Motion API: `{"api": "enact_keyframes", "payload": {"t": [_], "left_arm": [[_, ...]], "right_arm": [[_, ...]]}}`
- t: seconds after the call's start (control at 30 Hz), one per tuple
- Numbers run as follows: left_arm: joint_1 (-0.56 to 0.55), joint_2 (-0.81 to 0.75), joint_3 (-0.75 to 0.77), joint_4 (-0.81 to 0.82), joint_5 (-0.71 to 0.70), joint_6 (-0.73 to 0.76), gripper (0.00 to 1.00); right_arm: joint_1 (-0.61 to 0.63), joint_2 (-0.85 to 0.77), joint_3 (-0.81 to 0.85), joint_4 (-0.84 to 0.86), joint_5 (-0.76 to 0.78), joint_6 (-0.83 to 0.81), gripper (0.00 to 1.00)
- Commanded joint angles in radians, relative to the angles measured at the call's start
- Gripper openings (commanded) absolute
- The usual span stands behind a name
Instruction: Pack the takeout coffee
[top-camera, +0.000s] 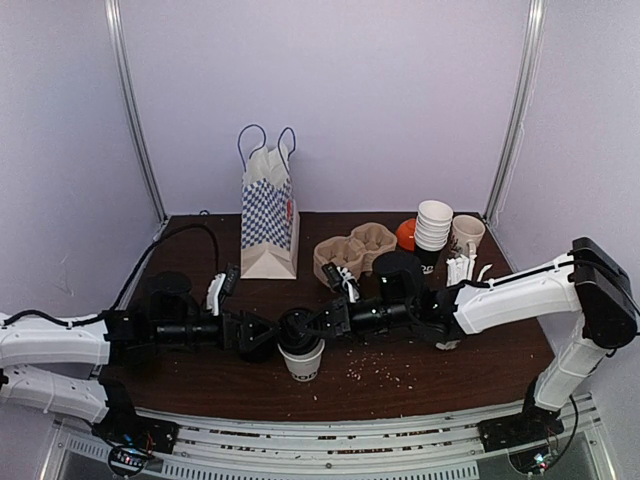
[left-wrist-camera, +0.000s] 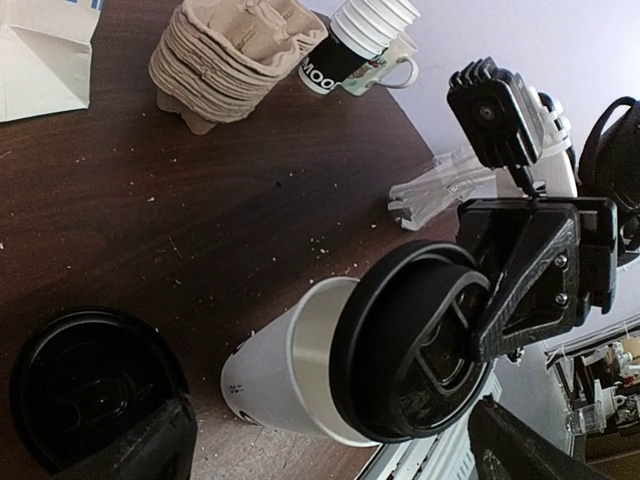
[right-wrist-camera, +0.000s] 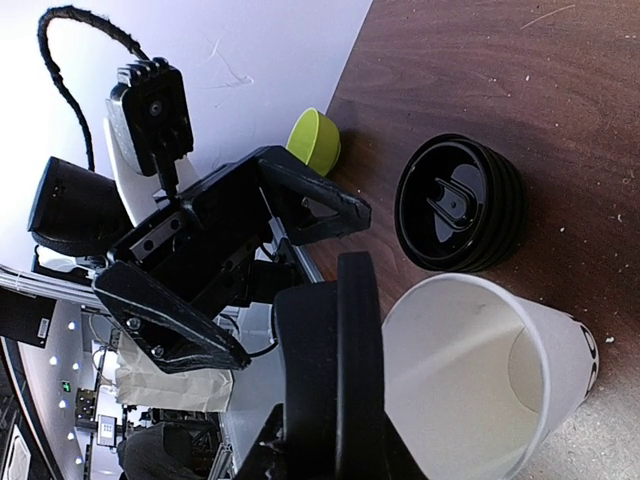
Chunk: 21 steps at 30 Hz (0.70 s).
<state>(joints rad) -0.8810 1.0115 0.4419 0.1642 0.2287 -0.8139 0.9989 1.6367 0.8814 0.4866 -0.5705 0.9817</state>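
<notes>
You're early: right gripper (top-camera: 322, 322) clamps the lid (left-wrist-camera: 410, 345) over the open cup (left-wrist-camera: 285, 375), left gripper (top-camera: 265, 333) spread wide, carrier trays (top-camera: 350, 252) unused.

A robot lab booth: plain lilac walls (top-camera: 330, 90), metal corner posts (top-camera: 135, 110), dark table (top-camera: 470, 350) edged by aluminium rails (top-camera: 330, 440).

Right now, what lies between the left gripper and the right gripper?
In the top view: the black lid, pinched by the right gripper, over the open white cup.
</notes>
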Motion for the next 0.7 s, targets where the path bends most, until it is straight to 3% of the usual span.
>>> {"api": "enact_keyframes", "payload": {"t": [0.0, 0.67], "left_arm": [[-0.003, 0.032, 0.034, 0.06, 0.022, 0.0, 0.98], [-0.003, 0.096, 0.048, 0.102, 0.072, -0.009, 0.98]], "right_arm": [[-0.011, -0.008, -0.028, 0.076, -0.028, 0.039, 0.07], [-0.015, 0.042, -0.05, 0.157, -0.088, 0.115, 0.07]]}}
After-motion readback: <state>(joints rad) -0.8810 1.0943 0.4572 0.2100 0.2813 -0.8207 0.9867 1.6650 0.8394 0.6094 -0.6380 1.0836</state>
